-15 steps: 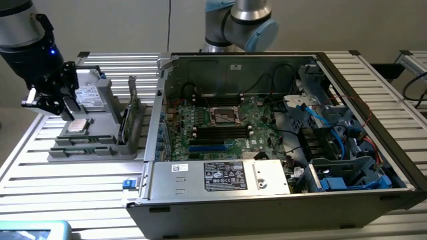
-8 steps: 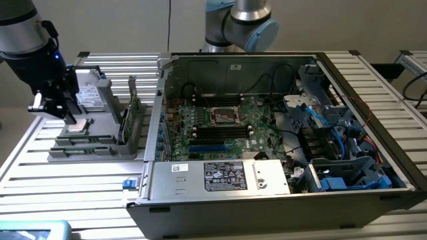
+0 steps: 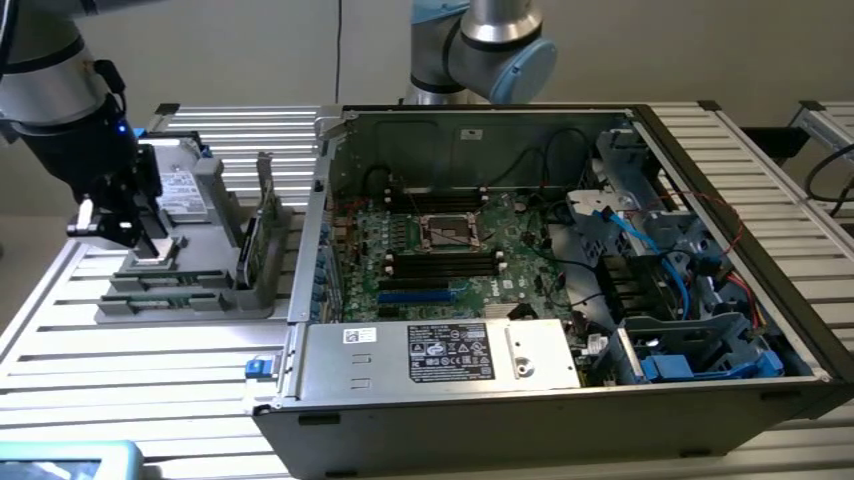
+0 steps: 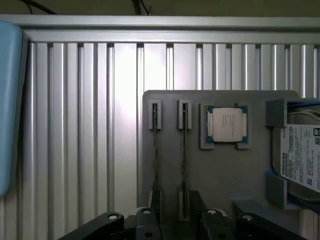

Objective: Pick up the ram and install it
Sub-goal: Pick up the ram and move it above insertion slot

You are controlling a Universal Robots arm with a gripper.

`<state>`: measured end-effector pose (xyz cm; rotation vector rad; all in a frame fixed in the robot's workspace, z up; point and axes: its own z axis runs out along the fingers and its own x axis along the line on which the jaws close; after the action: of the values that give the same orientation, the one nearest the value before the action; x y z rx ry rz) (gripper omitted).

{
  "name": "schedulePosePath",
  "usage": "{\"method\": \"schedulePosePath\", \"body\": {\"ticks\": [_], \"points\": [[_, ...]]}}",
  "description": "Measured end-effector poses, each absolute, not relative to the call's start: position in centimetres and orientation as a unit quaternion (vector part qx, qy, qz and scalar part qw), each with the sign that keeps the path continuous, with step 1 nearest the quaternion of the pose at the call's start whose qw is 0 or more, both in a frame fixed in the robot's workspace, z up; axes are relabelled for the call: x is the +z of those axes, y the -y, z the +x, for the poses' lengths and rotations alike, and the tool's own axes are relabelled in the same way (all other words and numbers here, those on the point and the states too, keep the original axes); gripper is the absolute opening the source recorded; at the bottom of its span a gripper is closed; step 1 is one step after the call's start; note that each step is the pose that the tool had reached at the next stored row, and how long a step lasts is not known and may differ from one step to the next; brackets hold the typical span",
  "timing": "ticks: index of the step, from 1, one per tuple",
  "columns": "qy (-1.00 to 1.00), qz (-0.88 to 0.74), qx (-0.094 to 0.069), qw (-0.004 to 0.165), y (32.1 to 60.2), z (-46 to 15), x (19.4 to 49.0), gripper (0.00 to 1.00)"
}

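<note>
The ram (image 3: 248, 252) stands on edge in a slot of a gray holder (image 3: 200, 300), left of the open computer case (image 3: 561, 400). From above it shows as a thin strip (image 4: 184, 150). In the same holder, a processor chip (image 4: 226, 124) lies flat beside the ram and a hard drive (image 3: 178, 190) sits beyond it. The claw (image 3: 131, 238) hangs over the holder, its jaws apart and holding nothing (image 4: 175, 220). Inside the case, to the right, the green motherboard (image 3: 514, 240) has bare black memory slots. Everything rests on a slatted metal table (image 3: 80, 350).
</note>
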<state>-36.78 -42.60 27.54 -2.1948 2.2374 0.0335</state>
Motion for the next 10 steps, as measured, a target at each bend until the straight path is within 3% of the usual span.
{"method": "schedulePosePath", "body": {"ticks": [10], "points": [[-0.714, -0.7, 0.007, 0.0, 42.9, -36.8, 26.2, 0.37]]}}
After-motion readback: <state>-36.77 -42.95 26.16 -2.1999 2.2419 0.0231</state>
